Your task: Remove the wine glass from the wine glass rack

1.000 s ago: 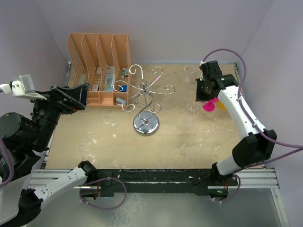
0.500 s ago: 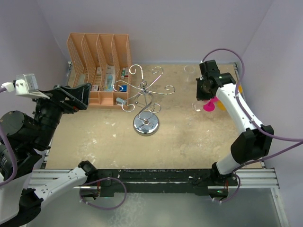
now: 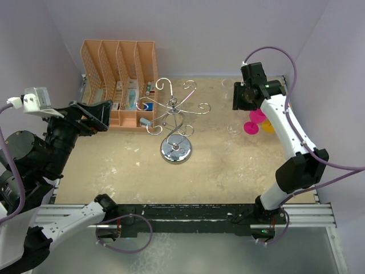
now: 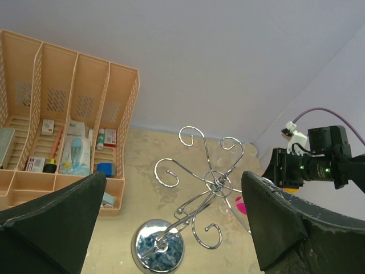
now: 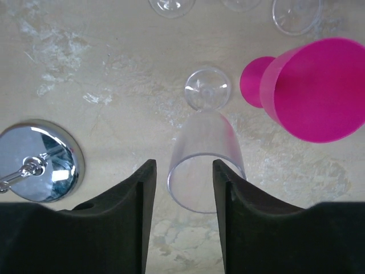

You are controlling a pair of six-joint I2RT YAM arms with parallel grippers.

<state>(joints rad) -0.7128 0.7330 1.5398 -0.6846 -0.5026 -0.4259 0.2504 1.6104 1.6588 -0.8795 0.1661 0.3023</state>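
We see the glass point(image 5: 206, 149) as clear and stemmed, standing upright on the table point(image 3: 228, 171), off to the right of the rack point(image 3: 174, 117) and well apart from it; the right wrist view looks down into its open bowl, with the round foot showing just past the rim on the pale, scuffed surface; in the top view it is only a faint outline.

The rack is shiny silver wire, with curled arms spiralling out from a central stem above a round chrome base; it stands mid-table, and the base mirrors the stem where it shows at the left edge of the right wrist view.

The right gripper point(image 5: 183, 168) hangs above the glass with its fingers spread; the bowl shows between them, and its rim passes behind the right finger in that view; the fingers are not closed on it.

A pink glass point(image 5: 319, 97) stands just right of the clear one, with an orange thing point(image 3: 268, 127) beyond it; more clear glasses point(image 5: 296, 14) stand farther back.

The orange organizer point(image 3: 120, 68) sits at the far left, just left of the rack, with small items in its slots.

The left gripper point(image 3: 94, 117) is raised at the left side of the table, near the organizer; its fingers are spread wide and hold nothing, and its wrist view frames the rack between them.
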